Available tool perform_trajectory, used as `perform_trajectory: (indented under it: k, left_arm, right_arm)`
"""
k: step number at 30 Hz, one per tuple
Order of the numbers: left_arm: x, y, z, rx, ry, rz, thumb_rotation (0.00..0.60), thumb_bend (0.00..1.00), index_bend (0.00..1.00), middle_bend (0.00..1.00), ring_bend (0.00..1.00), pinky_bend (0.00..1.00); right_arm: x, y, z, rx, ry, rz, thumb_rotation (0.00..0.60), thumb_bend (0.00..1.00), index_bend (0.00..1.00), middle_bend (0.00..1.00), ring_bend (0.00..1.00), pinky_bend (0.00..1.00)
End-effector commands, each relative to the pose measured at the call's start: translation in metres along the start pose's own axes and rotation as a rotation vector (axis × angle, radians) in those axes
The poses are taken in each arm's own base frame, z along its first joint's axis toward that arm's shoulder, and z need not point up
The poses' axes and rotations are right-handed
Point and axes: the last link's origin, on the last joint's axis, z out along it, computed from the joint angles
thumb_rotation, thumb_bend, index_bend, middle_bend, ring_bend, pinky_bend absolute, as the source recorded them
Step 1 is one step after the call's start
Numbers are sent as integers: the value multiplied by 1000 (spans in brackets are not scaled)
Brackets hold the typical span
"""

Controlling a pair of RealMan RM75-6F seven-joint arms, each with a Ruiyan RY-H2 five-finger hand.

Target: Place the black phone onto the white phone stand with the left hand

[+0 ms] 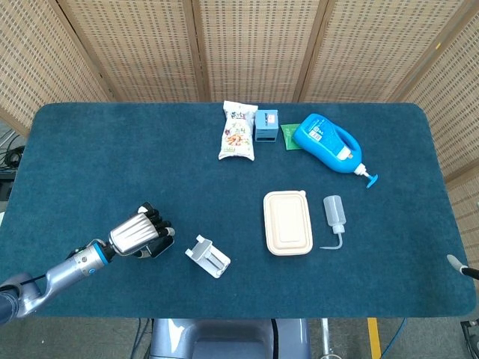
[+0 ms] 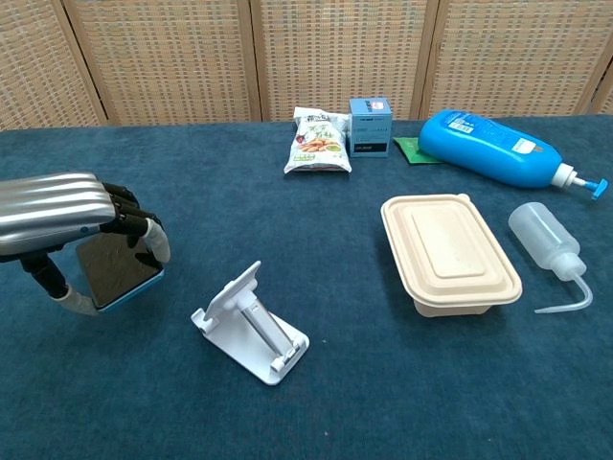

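My left hand (image 2: 67, 216) grips the black phone (image 2: 115, 268), which has a light blue edge and hangs lifted off the table, screen tilted forward. In the head view the same left hand (image 1: 138, 233) covers most of the phone (image 1: 159, 245). The white phone stand (image 2: 251, 323) sits on the blue cloth just right of the phone, its back plate raised toward the hand; the stand (image 1: 208, 256) holds nothing. A small grey tip, perhaps part of the right hand (image 1: 458, 263), shows at the far right edge.
A beige lidded box (image 2: 448, 251) and a clear squeeze bottle (image 2: 548, 240) lie right of the stand. At the back stand a snack bag (image 2: 318, 140), a small blue box (image 2: 372, 126) and a blue detergent bottle (image 2: 498, 147).
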Motion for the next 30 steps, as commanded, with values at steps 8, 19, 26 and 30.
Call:
perform_trajectory:
  k: [8, 19, 26, 30]
  left_arm:
    - [38, 4, 14, -1, 115, -54, 600, 0, 426, 434, 426, 317]
    - [71, 41, 36, -10, 132, -217, 600, 0, 427, 434, 426, 317]
    - [72, 54, 38, 33, 133, -411, 600, 0, 427, 434, 426, 317]
    - [70, 56, 39, 49, 127, -525, 600, 0, 427, 434, 426, 317]
  right_arm:
    - [0, 1, 1, -6, -7, 1, 600, 0, 0, 0, 0, 0]
    - [0, 1, 1, -9, -10, -1, 600, 0, 0, 0, 0, 0]
    - [1, 3, 1, -11, -7, 5, 600, 0, 0, 0, 0, 0]
    - [2, 3, 0, -11, -7, 7, 600, 0, 0, 0, 0, 0]
